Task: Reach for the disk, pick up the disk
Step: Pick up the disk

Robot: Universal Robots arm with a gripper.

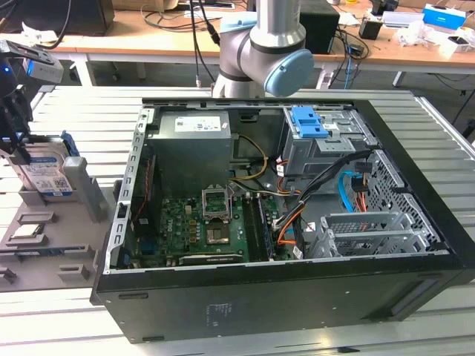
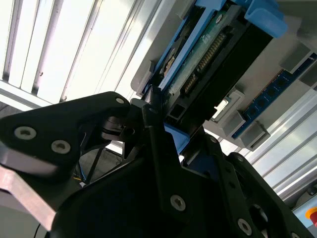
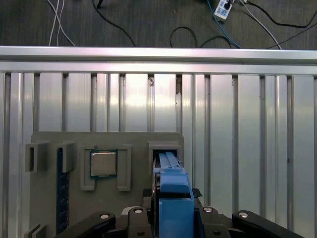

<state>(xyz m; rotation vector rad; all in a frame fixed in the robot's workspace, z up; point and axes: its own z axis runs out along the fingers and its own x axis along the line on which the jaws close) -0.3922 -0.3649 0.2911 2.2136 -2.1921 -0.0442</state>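
The disk (image 1: 42, 176) stands on edge in a slot of the grey holder (image 1: 44, 237) at the exterior view's far left. Its white-and-blue label faces the exterior camera. My gripper (image 1: 16, 141) comes down on it from above, shut on the disk, which still sits in the slot. In the first wrist view the disk's blue rail (image 3: 173, 196) runs between the black fingers (image 3: 148, 196), above the slot (image 3: 166, 148). The second wrist view looks along the disk's green circuit board (image 2: 208, 54), with one finger (image 2: 152, 124) pressed against its edge.
The open computer case (image 1: 297, 297) takes up the middle of the slatted metal table (image 1: 89, 111), with a blue latch (image 1: 308, 122) on its drive cage. The holder also carries a processor chip (image 3: 103, 163) and a memory stick (image 3: 62, 193). Cables lie on the floor beyond the table edge (image 3: 158, 53).
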